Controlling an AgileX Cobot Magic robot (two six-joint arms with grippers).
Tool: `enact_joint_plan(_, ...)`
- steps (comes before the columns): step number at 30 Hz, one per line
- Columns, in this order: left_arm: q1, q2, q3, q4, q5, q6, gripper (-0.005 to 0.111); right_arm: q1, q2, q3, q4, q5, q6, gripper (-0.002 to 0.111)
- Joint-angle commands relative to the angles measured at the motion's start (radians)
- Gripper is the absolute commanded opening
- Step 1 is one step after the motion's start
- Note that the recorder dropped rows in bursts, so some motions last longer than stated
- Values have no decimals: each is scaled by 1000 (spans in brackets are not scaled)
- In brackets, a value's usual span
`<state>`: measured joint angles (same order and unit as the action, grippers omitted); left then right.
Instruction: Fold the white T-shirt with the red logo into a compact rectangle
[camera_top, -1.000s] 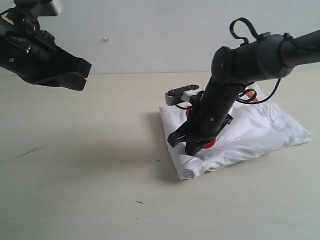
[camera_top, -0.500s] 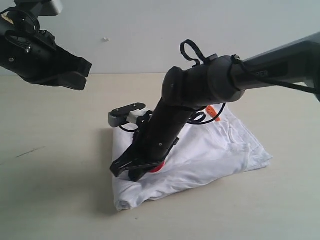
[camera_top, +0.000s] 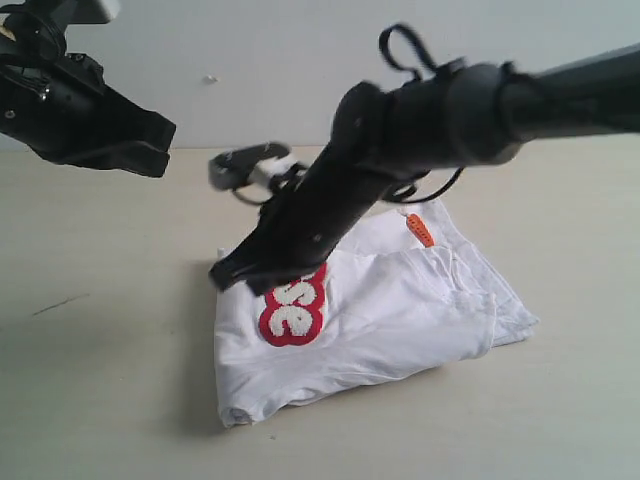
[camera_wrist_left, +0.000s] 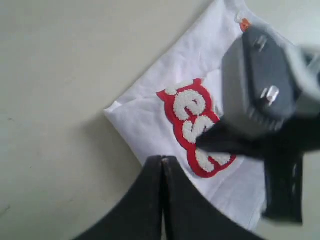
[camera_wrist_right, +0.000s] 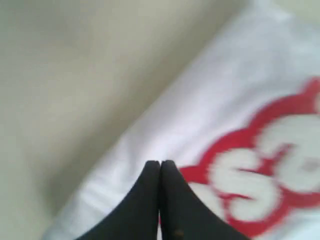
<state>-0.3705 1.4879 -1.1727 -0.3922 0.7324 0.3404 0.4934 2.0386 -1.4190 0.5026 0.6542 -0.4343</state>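
Note:
The white T-shirt (camera_top: 390, 310) lies folded into a rough rectangle on the table, with part of the red logo (camera_top: 292, 308) facing up near its left end and an orange neck tag (camera_top: 421, 230) at the back. My right gripper (camera_top: 235, 276) is shut just over the shirt's left edge beside the logo; nothing shows between its fingers. In the right wrist view the shut tips (camera_wrist_right: 160, 163) hover at the logo (camera_wrist_right: 265, 175). My left gripper (camera_top: 158, 148) hangs shut and empty high at the far left. The left wrist view shows its tips (camera_wrist_left: 162, 159), the shirt (camera_wrist_left: 145, 120) and the logo (camera_wrist_left: 192, 125).
The beige table (camera_top: 100, 380) extends bare to the left and front of the shirt. A pale wall (camera_top: 260, 60) rises behind the table. The right arm (camera_top: 450, 110) reaches across the middle above the shirt and hides part of it.
The folded shirt slid leftward across the table under the right gripper. The gripper has since risen off it, uncovering the red logo. The left arm has barely moved.

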Motion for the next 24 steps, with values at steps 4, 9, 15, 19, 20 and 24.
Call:
enact_joint_plan(4,-28,10,90,-130,-91,126,0,-228,-212,-3,-355,2,330,0)
enact_joint_plan(9,-155,128,145,-294,-179,378,0,-352,-262,-4,-355,63,320,0)
enact_joint_plan(15,-268,318,131,-328,-276,408,0,-391,-261,-2,-353,129,271,0)
enact_joint_plan(19,-262,434,115,-318,-224,405,0,-388,-261,-2,-312,125,237,0)
enact_joint_plan(20,-255,460,115,-295,-208,392,0,-388,-261,-2,-304,125,231,0)
enact_joint_plan(24,-230,537,115,-157,-169,271,0,-388,-261,-2,-295,125,219,0)
